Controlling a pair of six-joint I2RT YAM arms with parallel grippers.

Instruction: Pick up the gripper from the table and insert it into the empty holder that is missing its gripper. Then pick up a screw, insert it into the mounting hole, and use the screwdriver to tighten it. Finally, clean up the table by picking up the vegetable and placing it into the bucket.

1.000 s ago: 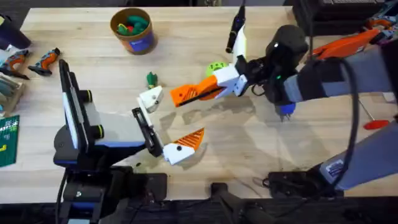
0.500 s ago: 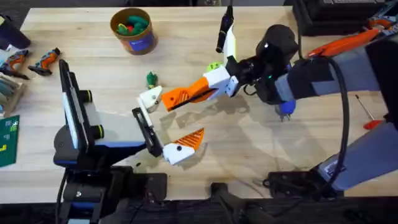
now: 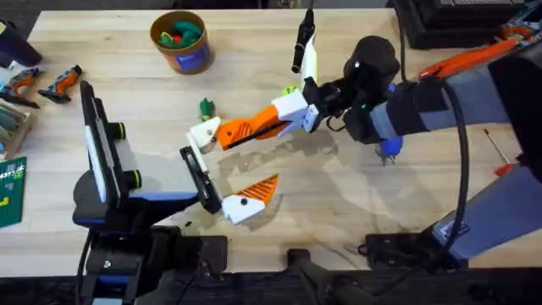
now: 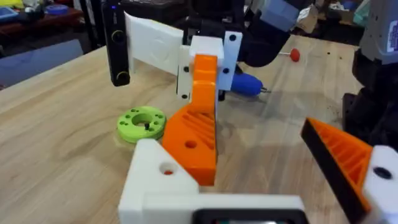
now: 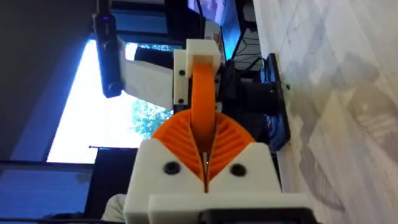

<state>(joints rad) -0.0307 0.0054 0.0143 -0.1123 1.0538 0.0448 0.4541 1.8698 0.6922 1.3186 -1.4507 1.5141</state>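
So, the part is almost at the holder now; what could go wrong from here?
1. The right claw pinches the orange fingertip at one end only, so pressing it against the white holder may tilt it or make it slip out.
2. The fingertip meets the holder at an angle in the left wrist view; it may jam instead of seating.
3. The toy vegetable lies close beside the holder and could be knocked away.

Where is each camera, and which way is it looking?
Overhead: above the table, looking down; both arms show.
Left wrist: on the left arm, facing its holder and the orange gripper; own fingers below.
Right wrist: on the right arm, tipped sideways; right gripper pinching the orange piece.
Shared: orange gripper, green disc.
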